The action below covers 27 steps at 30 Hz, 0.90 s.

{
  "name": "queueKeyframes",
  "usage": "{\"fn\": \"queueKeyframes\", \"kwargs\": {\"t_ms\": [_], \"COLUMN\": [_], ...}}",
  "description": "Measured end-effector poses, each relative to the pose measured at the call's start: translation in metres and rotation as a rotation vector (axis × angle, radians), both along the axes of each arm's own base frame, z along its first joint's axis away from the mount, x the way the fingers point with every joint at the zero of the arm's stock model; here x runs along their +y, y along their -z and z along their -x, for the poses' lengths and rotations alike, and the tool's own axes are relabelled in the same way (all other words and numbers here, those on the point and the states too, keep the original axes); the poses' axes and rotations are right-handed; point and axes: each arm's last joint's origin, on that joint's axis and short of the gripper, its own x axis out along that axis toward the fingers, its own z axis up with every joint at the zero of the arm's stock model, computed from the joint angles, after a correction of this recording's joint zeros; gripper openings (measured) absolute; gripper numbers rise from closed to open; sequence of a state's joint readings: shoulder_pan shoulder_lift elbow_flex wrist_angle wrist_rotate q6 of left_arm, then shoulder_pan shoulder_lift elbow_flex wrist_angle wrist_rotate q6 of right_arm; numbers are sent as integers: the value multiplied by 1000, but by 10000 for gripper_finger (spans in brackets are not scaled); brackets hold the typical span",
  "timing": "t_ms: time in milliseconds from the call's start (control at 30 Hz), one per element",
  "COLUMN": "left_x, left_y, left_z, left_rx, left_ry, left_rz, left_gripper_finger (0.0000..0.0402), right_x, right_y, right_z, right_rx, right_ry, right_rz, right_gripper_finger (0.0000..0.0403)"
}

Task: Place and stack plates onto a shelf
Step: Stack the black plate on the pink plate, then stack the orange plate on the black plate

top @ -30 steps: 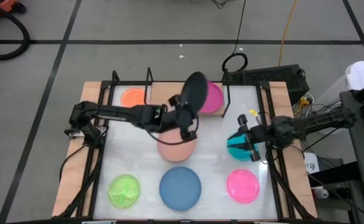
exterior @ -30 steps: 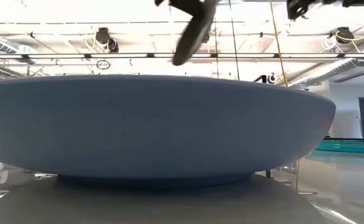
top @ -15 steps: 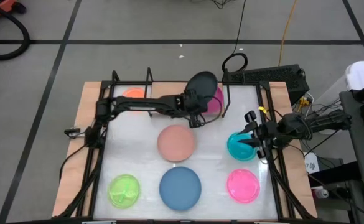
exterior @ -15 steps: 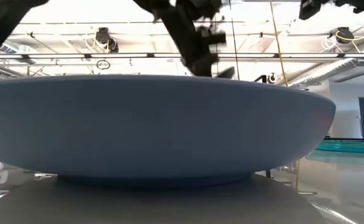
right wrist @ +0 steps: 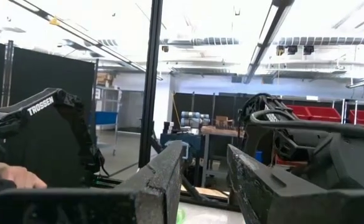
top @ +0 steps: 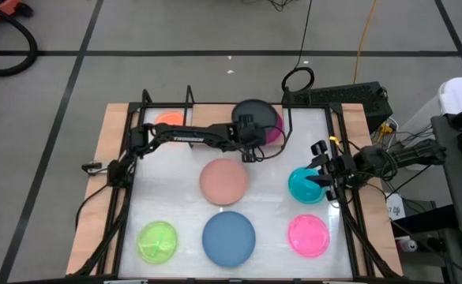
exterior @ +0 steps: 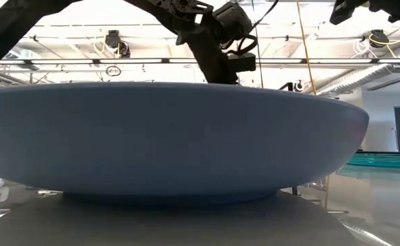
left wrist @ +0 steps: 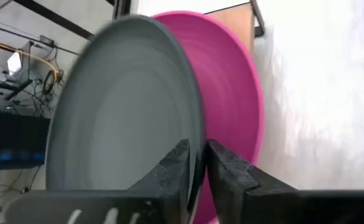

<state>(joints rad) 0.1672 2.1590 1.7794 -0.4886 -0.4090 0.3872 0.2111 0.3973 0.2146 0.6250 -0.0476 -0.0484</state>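
I am holding the left hand (top: pixel 252 136) over the right half of the small light-wood shelf (top: pixel 215 118) with thin black uprights, and its two dark fingers (left wrist: pixel 183 168) are sitting narrowly on either side of the rim of the round black plastic plate (top: pixel 253 115), which is lying on top of the round magenta plastic plate (top: pixel 274 126). Whether the fingers are pinching that rim or just letting it go I cannot tell. Off to the side of this hand, on the white table past the shelf's other end, the round orange plastic plate (top: pixel 168 121) is resting alone. So I am judging two plates as on the shelf, with the black one only just set down. Six are waiting on the white table (top: pixel 270 185): the orange one, the round salmon plastic plate (top: pixel 223 181) lying just beside the left hand on the table side, then the lime green plate (top: pixel 157 241), the blue plate (top: pixel 229 238) and the hot pink plate (top: pixel 307 235) in a row well away from it. I am keeping the right hand (top: pixel 323 181) parked at the edge of the teal plate (top: pixel 305 187), fingers (right wrist: pixel 163 168) parted with nothing between them.
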Motion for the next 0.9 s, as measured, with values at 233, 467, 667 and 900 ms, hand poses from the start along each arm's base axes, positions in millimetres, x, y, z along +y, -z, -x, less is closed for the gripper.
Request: {"fn": "queueKeyframes", "kwargs": {"t_ms": [233,467,667,900], "left_x": [-1,-13,-35,-80], "left_y": [0,-18,-69,-129], "left_z": [0,-6,-12,-3], "left_rx": [-43,-82,-182,-256], "left_ry": [-50,-46,-51,-34], "left_rz": [62,77,117,177], "left_gripper_finger": [137,189,195,195], "right_x": [0,-1,-1,0], "right_y": [-2,-1,0,7], "right_z": [1,0,0,-3], "right_rx": [-22,-18,-2,75], "right_ry": [10,32,32,32], "right_rz": [9,9,13,31], "right_gripper_finger": [112,112,112,112]}}
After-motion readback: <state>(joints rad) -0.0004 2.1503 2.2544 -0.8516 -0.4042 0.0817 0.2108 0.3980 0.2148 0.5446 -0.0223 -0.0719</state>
